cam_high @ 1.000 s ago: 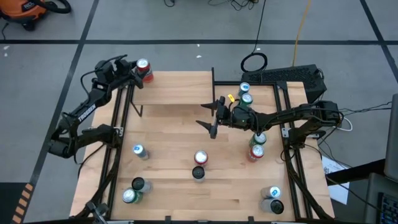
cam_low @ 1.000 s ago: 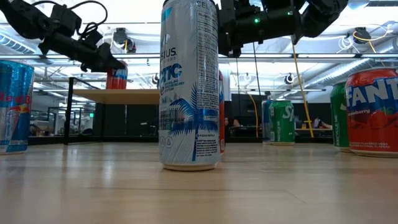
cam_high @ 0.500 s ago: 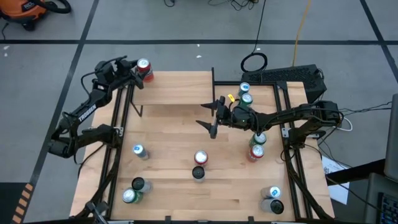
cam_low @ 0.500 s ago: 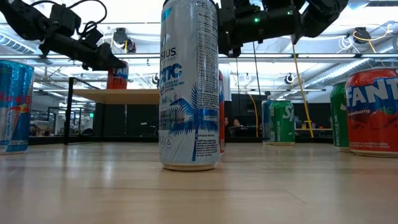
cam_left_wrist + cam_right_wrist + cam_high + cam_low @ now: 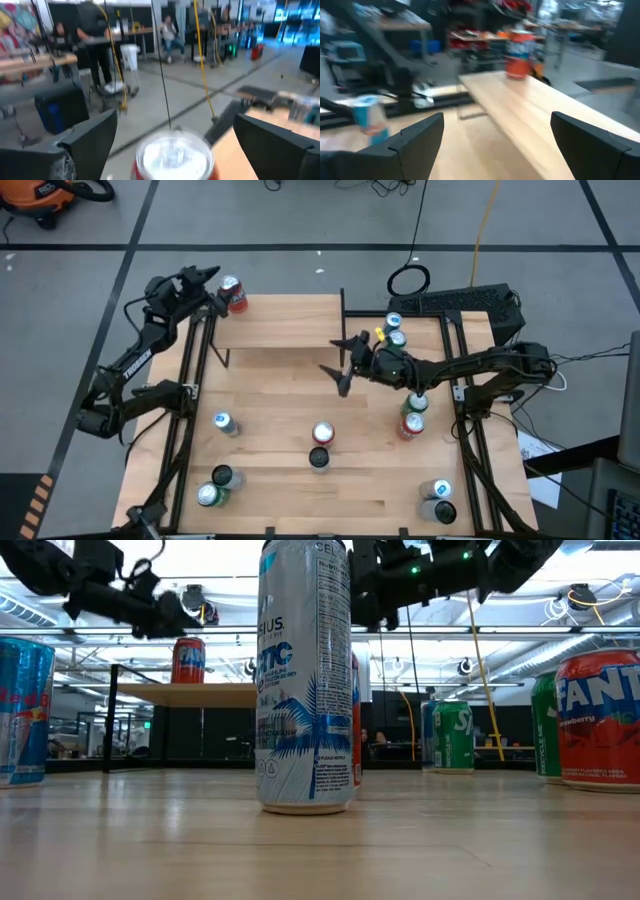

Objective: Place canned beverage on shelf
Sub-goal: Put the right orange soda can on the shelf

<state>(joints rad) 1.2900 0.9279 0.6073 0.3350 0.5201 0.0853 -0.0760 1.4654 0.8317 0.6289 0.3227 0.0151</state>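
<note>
Left pincer (image 5: 212, 277): fingers apart, raised just clear of the red can (image 5: 232, 293), gripping nothing. In the left wrist view the dark fingers (image 5: 95, 140) stand wide on either side of the can's silver lid (image 5: 174, 152).

Red can: upright at the left end of the shelf (image 5: 285, 322), near its far corner. In the low view it (image 5: 188, 660) shows red with white lettering, too partial to read with certainty; the left pincer (image 5: 160, 615) hangs above and beside it. The right wrist view shows the same can (image 5: 520, 54) standing on the light-wood board (image 5: 540, 120).

Right pincer (image 5: 345, 360): fingers apart, empty, held over the tabletop (image 5: 270, 405) just in front of the shelf's right end.

Other stock on the tabletop, low view:
- Tall white-and-blue can (image 5: 305, 675), nearest the camera, label partly readable as "…SIUS" and "…TIC", palm-leaf print.
- Blue-and-silver can (image 5: 22, 710), left edge, "Red B…" visible.
- Green can (image 5: 452, 735), lettering beginning "Sp".
- Red "FANTA" can (image 5: 598, 718), right edge, small word "strawberry" beneath.

High view: further cans stand scattered along the near edge and right side, labels unreadable.
</note>
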